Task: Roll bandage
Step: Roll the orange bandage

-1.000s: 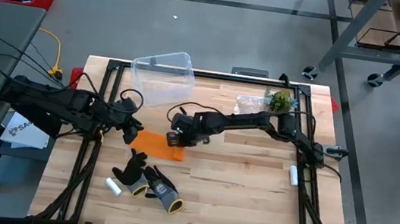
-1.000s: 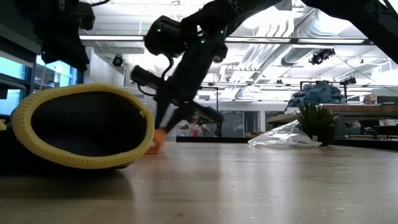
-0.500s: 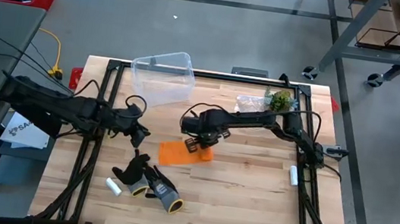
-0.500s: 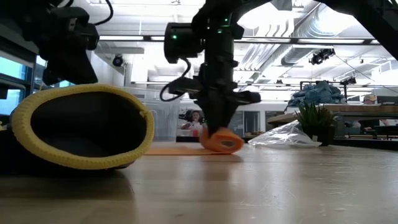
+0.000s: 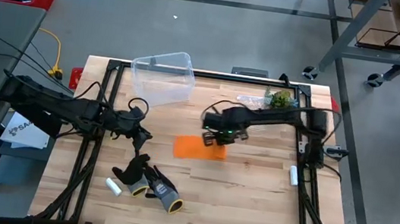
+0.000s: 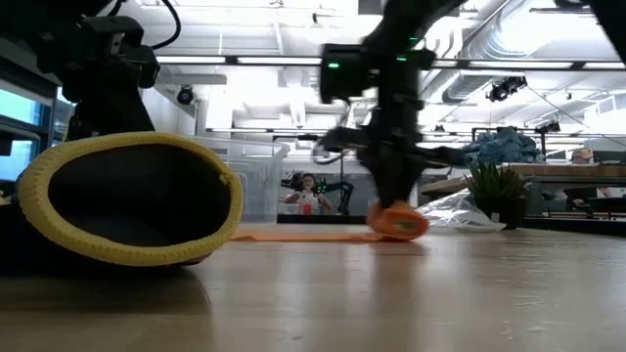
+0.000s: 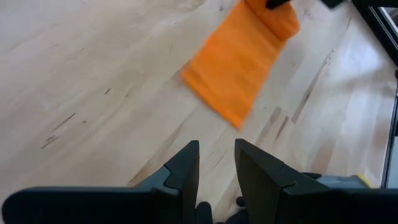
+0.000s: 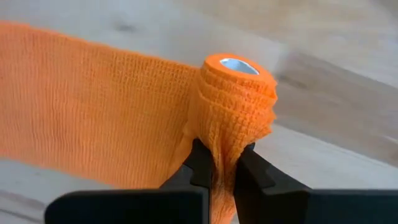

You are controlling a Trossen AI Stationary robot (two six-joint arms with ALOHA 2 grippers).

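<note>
The bright orange bandage lies mid-table as a flat strip with a small roll at its right end. My right gripper stands over that end and is shut on the roll. My left gripper hovers left of the strip, its fingers a little apart and empty. In its wrist view the strip lies beyond them. My right gripper pinches the rolled end of the bandage between its two fingers. The fingers come from above, pointing down. The roll sits low, at the table top. The loose strip trails flat on the table toward the left.
Black-grey-yellow gloves and a small white cylinder lie near the front left. The gloves fill the low view's left. A clear plastic tub stands at the far left. A small plant and a plastic bag are at the far right.
My right gripper has gone toward the table's right edge, holding the rolled end, and has come upright from a slant. The whole strip has slid along the table to the right behind it. My left gripper has moved a little to the right.
</note>
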